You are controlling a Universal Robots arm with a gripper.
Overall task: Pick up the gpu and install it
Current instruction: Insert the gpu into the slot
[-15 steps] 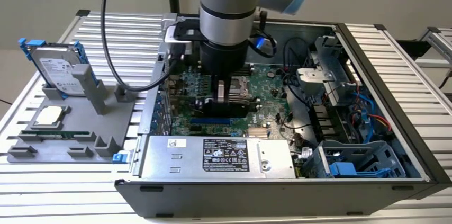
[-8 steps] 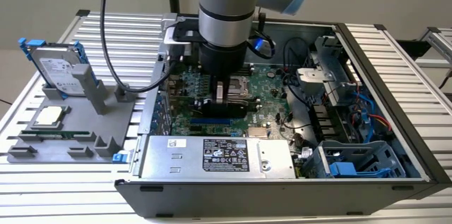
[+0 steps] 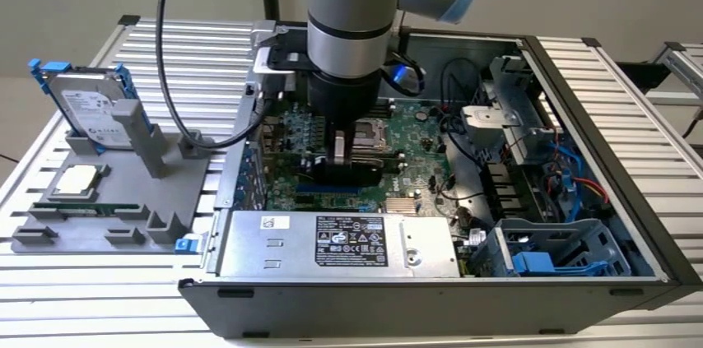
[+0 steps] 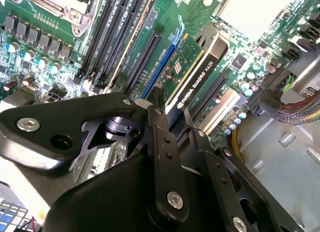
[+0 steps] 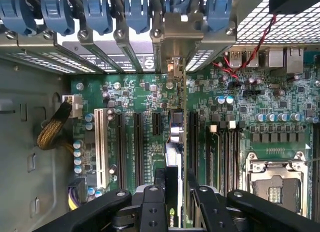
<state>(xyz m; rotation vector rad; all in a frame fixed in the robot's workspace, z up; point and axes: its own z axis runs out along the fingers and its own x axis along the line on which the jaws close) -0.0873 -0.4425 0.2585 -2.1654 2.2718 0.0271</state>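
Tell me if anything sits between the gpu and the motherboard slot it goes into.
Nothing visible does. The gripper holds the gpu on edge right over a long slot on the motherboard; in both wrist views no cable or part crosses under it.

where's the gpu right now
The gpu is held edge-on in the gripper inside the open computer case, standing over the motherboard's expansion slots in both wrist views.

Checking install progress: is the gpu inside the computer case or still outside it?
Inside. The pincer holds the gpu on edge over the motherboard slots.
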